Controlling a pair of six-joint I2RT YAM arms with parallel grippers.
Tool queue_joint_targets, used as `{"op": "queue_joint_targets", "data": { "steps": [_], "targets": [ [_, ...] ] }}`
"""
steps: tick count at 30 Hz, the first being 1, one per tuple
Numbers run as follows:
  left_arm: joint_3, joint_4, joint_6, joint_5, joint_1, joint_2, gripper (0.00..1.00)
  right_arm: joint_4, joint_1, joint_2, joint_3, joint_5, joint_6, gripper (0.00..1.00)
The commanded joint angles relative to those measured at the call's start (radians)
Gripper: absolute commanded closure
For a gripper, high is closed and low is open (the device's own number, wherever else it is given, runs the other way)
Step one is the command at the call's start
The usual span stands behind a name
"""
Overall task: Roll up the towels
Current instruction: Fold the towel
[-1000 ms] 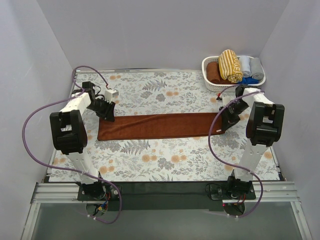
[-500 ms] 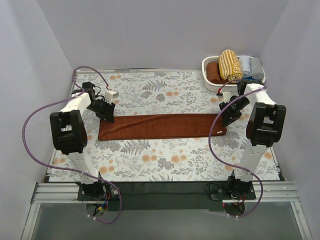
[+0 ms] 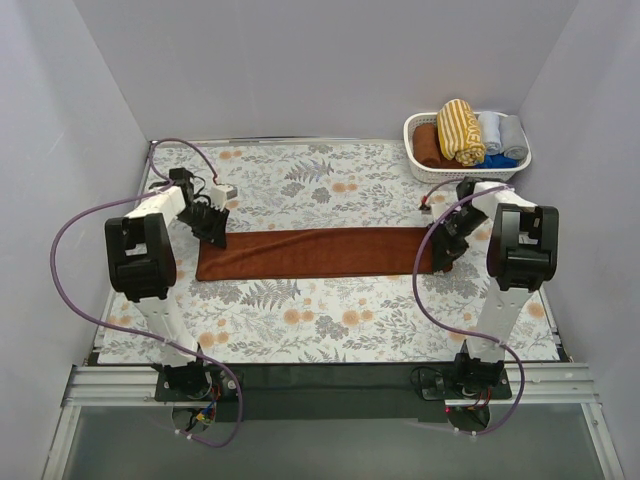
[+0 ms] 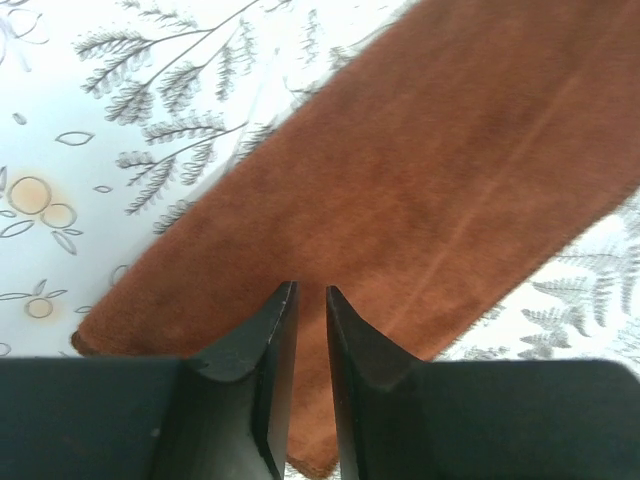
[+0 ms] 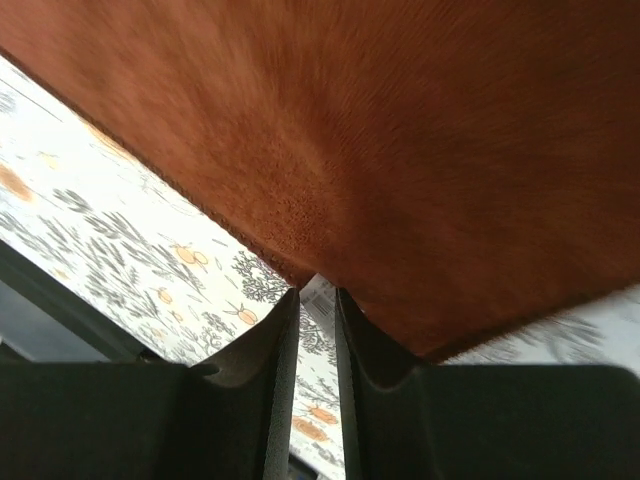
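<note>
The long rust-brown towel [image 3: 320, 252] lies flat across the flowered table. My left gripper [image 3: 213, 232] is over its far-left corner. In the left wrist view the left gripper [image 4: 312, 288] has a narrow gap between its fingers, and the flat towel [image 4: 420, 200] shows through that gap. My right gripper [image 3: 443, 255] is at the towel's right end. In the right wrist view the right gripper [image 5: 318, 290] is also narrowly open, its tips at the edge of the towel [image 5: 400, 150]. A white label [image 5: 322, 300] sits between those tips. The yellow striped towel [image 3: 460, 130] lies rolled in the basket.
A white basket [image 3: 412, 140] stands at the back right corner. It also holds a brown roll [image 3: 428, 145], grey rolls [image 3: 505, 135] and a blue one [image 3: 498, 160]. Purple cables loop beside both arms. Grey walls close in on the left, right and back.
My right gripper has moved only a little at the towel's right end. The jaws of the left gripper have narrowed. My left arm has shifted only slightly.
</note>
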Motion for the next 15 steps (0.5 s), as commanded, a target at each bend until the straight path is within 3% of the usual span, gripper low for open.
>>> {"op": "queue_joint_targets", "data": {
  "steps": [1, 7, 15],
  "targets": [
    [-0.017, 0.063, -0.046, -0.092, 0.015, -0.008, 0.86, 0.106, 0.024, -0.026, -0.078, 0.119, 0.022, 0.77],
    [0.035, 0.116, -0.074, -0.17, 0.084, 0.057, 0.94, 0.197, 0.021, -0.031, -0.16, 0.317, -0.02, 0.8],
    [0.136, 0.113, -0.073, -0.068, 0.095, 0.141, 0.95, 0.171, 0.047, -0.036, -0.123, 0.238, -0.017, 0.79]
  ]
}}
